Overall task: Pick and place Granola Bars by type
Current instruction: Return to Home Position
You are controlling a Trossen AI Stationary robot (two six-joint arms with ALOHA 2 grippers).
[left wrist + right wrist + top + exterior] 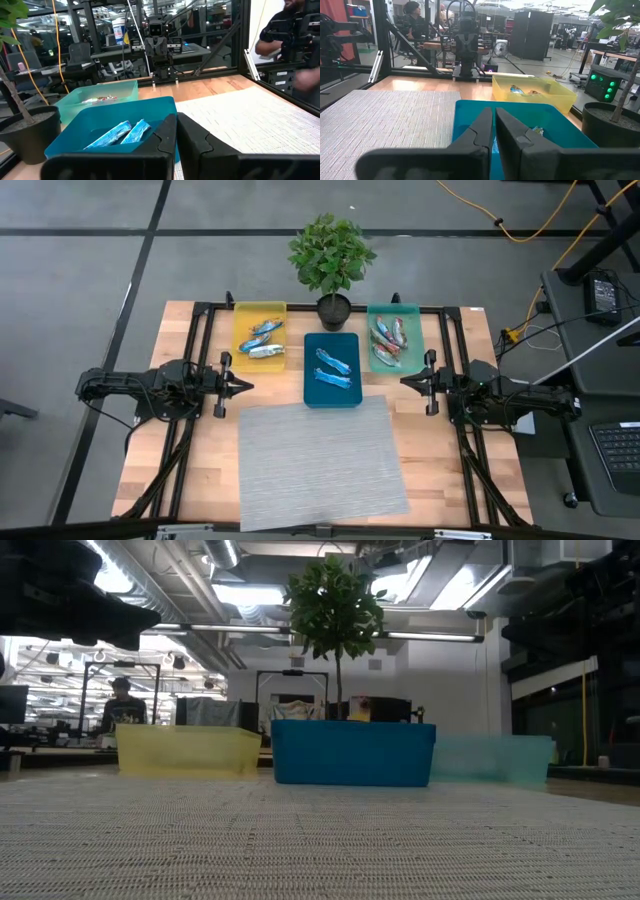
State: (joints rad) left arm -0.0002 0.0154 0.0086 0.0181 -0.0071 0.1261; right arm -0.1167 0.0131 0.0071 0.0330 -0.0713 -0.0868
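Granola Bars (333,370) inside three trays (332,401)

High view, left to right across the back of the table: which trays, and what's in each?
yellow tray holding silvery-white and blue bars → blue tray holding bright blue bars → teal tray holding red-orange bars

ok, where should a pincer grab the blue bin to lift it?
Pinch the near wall of the blue bin, on the mat side, from straight above. The rim is thin, upright and free there. The plant pot crowds the far wall, and the blue granola bars lie mid-floor.
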